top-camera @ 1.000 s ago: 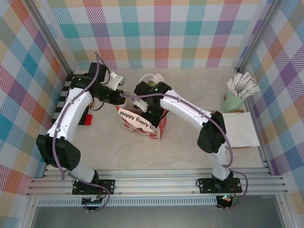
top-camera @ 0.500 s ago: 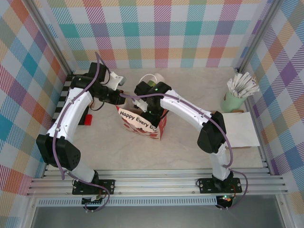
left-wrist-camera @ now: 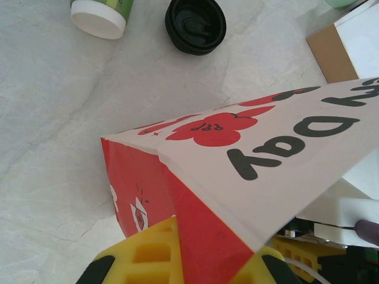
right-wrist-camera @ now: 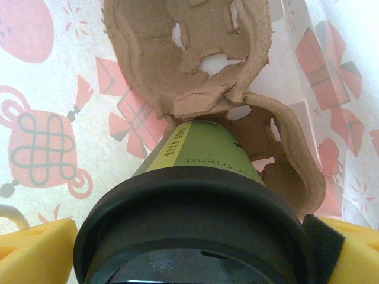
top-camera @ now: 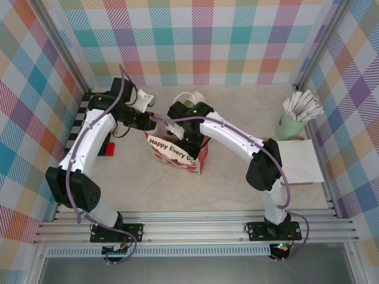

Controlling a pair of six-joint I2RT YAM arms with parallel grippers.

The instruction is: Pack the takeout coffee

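Hardly anything is moving since before | left gripper (left-wrist-camera: 198,260) is pinching bag (left-wrist-camera: 249,154) edge | right gripper (right-wrist-camera: 192,251) is standing open around cup (right-wrist-camera: 195,154) | cup is sitting in tray (right-wrist-camera: 189,53) inside bag

paper gift bag (top-camera: 176,152) mid-table, white w/ red print & black lettering. brown pulp cup carrier (right-wrist-camera: 177,47) inside it. behind the bag: loose black lid (left-wrist-camera: 195,25) near a white-rimmed green cup stack (left-wrist-camera: 99,12), not touching. far right: green cup (top-camera: 289,126) w/ white packets (top-camera: 303,103), white sheet (top-camera: 299,161) on brown board (left-wrist-camera: 324,53). red block (top-camera: 109,148) left of bag.
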